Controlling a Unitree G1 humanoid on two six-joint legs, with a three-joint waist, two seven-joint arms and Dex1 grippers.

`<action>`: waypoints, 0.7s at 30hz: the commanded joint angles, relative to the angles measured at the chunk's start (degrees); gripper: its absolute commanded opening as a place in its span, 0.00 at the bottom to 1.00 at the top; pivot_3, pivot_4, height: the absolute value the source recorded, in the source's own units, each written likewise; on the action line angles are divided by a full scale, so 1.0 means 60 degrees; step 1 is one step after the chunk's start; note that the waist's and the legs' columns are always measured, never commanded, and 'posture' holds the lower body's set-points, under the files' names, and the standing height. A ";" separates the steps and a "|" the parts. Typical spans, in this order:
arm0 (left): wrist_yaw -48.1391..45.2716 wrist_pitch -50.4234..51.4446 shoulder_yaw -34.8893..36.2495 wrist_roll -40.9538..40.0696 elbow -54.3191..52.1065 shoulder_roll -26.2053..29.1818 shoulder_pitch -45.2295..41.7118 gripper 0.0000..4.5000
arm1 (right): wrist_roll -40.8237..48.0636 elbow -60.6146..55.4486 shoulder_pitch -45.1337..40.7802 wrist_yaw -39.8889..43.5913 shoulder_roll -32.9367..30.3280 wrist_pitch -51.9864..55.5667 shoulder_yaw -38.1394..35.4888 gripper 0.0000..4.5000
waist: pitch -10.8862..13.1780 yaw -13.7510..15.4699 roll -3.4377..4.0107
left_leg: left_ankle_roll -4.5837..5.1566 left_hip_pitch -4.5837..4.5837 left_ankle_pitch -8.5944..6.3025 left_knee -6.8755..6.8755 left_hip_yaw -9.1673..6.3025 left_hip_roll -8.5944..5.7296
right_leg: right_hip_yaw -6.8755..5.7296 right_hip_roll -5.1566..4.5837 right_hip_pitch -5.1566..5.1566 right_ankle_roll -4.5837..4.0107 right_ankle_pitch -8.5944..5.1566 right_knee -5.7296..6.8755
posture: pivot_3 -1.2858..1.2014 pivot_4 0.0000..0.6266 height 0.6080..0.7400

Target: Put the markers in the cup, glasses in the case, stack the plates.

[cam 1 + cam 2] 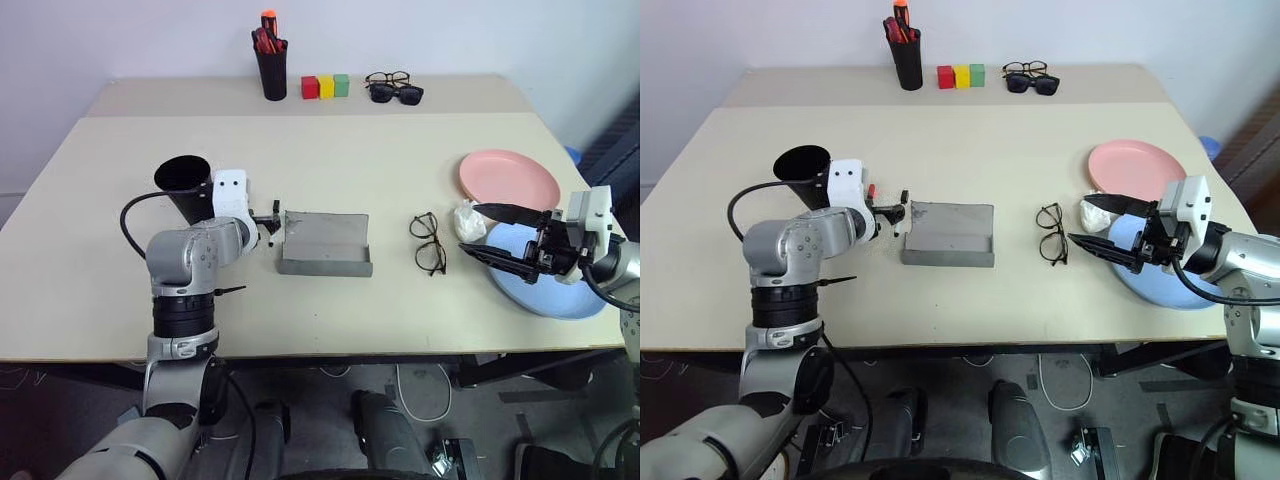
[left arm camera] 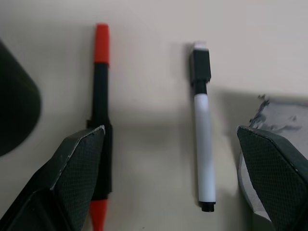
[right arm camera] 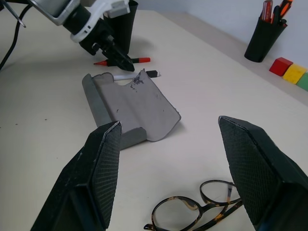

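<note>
Two markers lie between the black cup (image 1: pixel 185 185) and the open grey case (image 1: pixel 323 243): a red-orange one (image 2: pixel 100 120) and a white one (image 2: pixel 202 139). My left gripper (image 2: pixel 171 159) hangs open just over them, one finger above the red marker and the white marker between the fingers. The tortoiseshell glasses (image 1: pixel 429 242) lie unfolded right of the case. A pink plate (image 1: pixel 509 178) and a blue plate (image 1: pixel 540 290) sit side by side at the right. My right gripper (image 1: pixel 470 228) is open and empty, level, above the blue plate's left edge and pointing at the glasses.
A crumpled white wad (image 1: pixel 468 220) lies by the pink plate. At the back stand a black pen pot (image 1: pixel 270 65) with orange-capped markers, three coloured blocks (image 1: pixel 326 86), dark sunglasses (image 1: pixel 396 93) and a second pair of spectacles (image 1: pixel 387 77).
</note>
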 commanded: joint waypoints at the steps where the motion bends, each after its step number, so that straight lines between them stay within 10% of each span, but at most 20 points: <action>1: -0.0008 -0.0334 -0.0043 0.0257 0.0285 -0.0131 -0.0462 1.00 | 0.0066 -0.0191 -0.0042 -0.0029 -0.0048 -0.0086 -0.0154 0.72 | 0.0000 -0.0008 0.0000 | 0.0000 0.0000 0.0000 0.0001 0.0001 0.0000 | 0.0001 -0.0001 0.0000 0.0000 0.0000 0.0000 | 0.52 0.24 1.00; 21: -0.0165 -0.0695 0.0075 0.0873 0.1053 -0.0276 -0.0980 1.00 | 0.0107 -0.0294 0.0283 -0.0260 -0.0096 -0.0140 -0.0371 0.72 | 0.0001 -0.0010 -0.0002 | 0.0000 0.0000 0.0000 -0.0002 0.0000 0.0000 | 0.0000 -0.0001 -0.0001 0.0013 0.0000 -0.0001 | 0.52 0.24 1.00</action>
